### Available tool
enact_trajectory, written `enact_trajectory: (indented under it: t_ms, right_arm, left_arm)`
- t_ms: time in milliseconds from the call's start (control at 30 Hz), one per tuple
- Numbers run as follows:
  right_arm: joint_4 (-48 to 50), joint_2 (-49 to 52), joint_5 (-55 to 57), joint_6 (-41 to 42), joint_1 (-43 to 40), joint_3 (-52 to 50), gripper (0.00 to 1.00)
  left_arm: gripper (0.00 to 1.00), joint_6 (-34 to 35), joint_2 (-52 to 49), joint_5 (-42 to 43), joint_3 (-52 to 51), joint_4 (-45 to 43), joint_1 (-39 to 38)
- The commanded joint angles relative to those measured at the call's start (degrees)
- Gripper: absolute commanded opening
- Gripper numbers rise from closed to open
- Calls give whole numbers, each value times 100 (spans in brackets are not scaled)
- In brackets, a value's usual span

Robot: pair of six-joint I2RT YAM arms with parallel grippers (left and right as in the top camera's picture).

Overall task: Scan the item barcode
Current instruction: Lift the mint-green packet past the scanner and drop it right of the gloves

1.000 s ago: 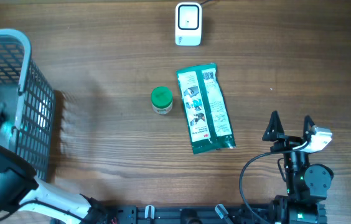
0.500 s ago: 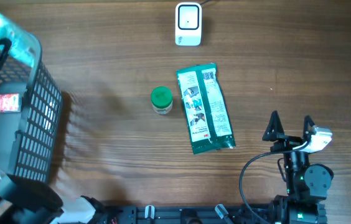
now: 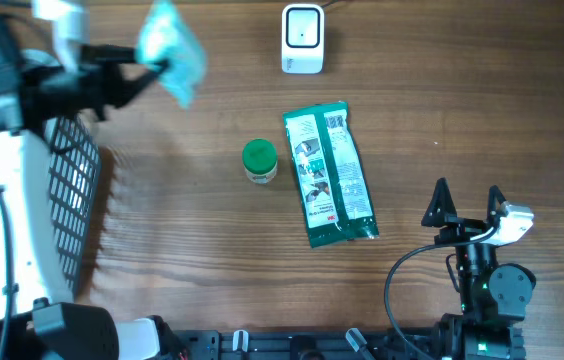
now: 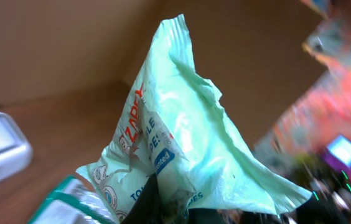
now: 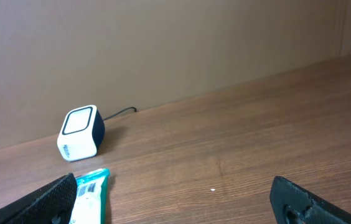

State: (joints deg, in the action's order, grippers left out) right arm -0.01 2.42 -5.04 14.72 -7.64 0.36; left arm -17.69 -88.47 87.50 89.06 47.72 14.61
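While the pale green packet [image 3: 174, 55] hung aloft, the scan was not yet done

Clenched on the packet's lower edge, the left gripper [image 3: 158, 70] held it above the table, between the basket [image 3: 74, 190] and the scanner [image 3: 302, 38], apart from both. I judged this the carrying step. The next move called for bringing the packet before the scanner's face and turning the wrist, since its barcode side could not be made out. The right gripper [image 3: 465, 208] sat released, holding nothing
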Motion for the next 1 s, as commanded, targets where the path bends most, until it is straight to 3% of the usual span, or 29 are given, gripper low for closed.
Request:
enact_trajectory:
  t_ms: [0, 133, 267, 333, 400, 600, 900, 933, 967]
  right_arm:
    - [15, 2, 57, 42, 31, -7, 100]
    - [15, 2, 57, 46, 31, -7, 100]
    - [15, 2, 57, 44, 31, -7, 100]
    - [15, 2, 59, 44, 31, -7, 100]
    - [15, 2, 59, 39, 31, -7, 100]
    - [15, 2, 57, 44, 31, -7, 100]
    - [15, 2, 59, 44, 31, -7, 100]
    - [15, 2, 59, 42, 31, -7, 100]
    - [15, 2, 59, 42, 31, -7, 100]
  left_arm:
    - [4, -470, -13, -669, -289, -24, -1034]
    - [4, -463, -328, -1742, -433, -192, -2216]
    - [4, -442, -1097, -2618, -437, -909, -3458]
    - [4, -179, -1569, -2933, -437, -1506, -3934]
    - [4, 522, -2133, -2940, -437, -2371, -4317]
    - [4, 2188, -3355, -2350, -437, -4089, -4754]
    - [5, 4120, -3777, -1974, -437, -5093, -4988]
    - [7, 4260, -3777, -2035, -437, -5147, -4988]
    - [24, 4385, -3777, -2142, -437, -5143, -4988]
